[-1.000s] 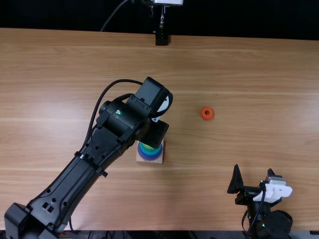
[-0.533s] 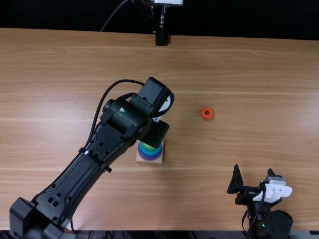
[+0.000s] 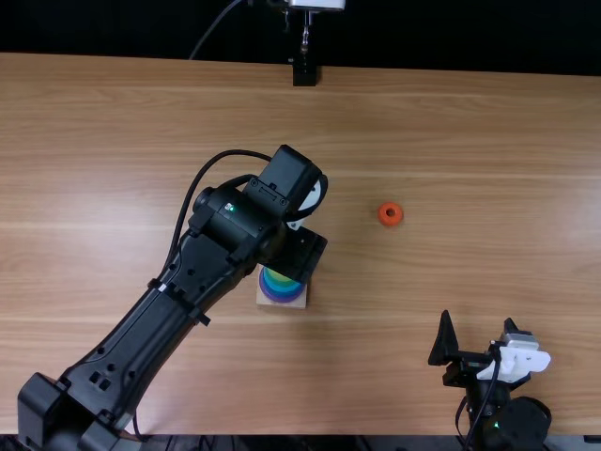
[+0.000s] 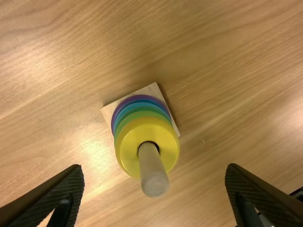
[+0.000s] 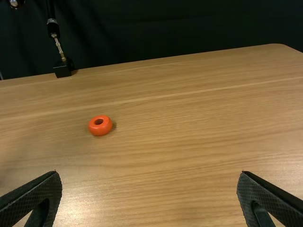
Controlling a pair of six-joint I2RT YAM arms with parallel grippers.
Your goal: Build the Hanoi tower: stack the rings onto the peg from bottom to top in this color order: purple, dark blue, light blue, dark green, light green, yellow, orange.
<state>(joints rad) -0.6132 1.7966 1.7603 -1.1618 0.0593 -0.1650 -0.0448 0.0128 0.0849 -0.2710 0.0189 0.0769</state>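
- Left gripper (image 3: pixel 300 254): empty, fingers wide apart, over the peg (image 4: pixel 155 183), yellow ring (image 4: pixel 125 147) topmost.
- Orange ring (image 3: pixel 391 206): on the surface (image 3: pixel 479 141), top view, peg's 2 o'clock.
- Right gripper (image 3: pixel 478 329): empty, fingers wide apart, orange ring's 5 o'clock.

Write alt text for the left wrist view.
A yellow ring tops green, blue and purple rings around a peg on a square wooden base. The left gripper hangs open.
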